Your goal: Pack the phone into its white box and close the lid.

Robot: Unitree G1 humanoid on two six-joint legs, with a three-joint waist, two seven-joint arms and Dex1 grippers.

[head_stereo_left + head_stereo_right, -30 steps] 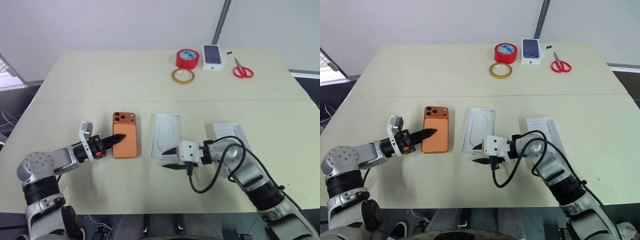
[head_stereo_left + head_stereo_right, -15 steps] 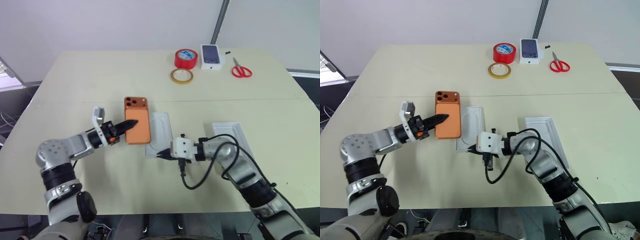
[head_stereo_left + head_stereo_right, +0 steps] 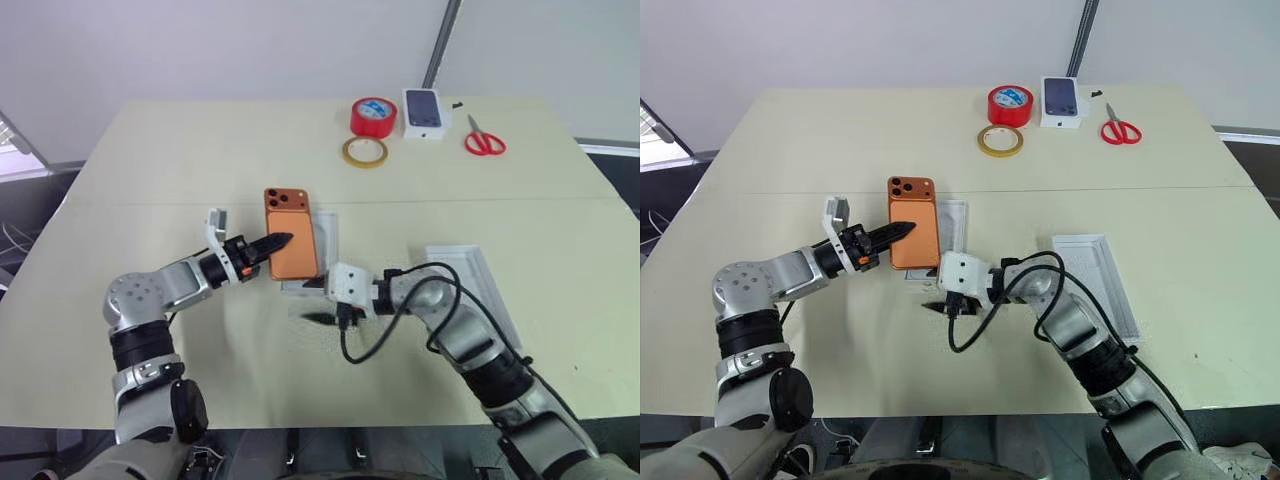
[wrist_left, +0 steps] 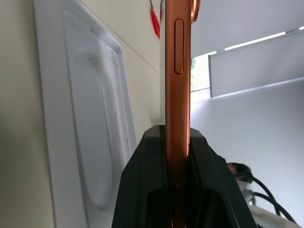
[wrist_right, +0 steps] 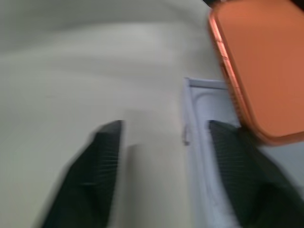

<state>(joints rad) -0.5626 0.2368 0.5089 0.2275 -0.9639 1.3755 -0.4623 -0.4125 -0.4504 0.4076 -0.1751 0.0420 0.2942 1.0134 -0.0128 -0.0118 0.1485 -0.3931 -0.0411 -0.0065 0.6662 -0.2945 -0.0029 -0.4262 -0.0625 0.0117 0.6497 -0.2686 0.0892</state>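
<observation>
I'm pinching the flat orange phone (image 3: 291,246) in my left gripper (image 3: 262,247) at frame centre, right gripper (image 5: 164,156) spread, packing and lidding still undone.

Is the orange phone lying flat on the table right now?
No, the left hand pinches the phone by its front and back and holds it up above the white tray.
</observation>
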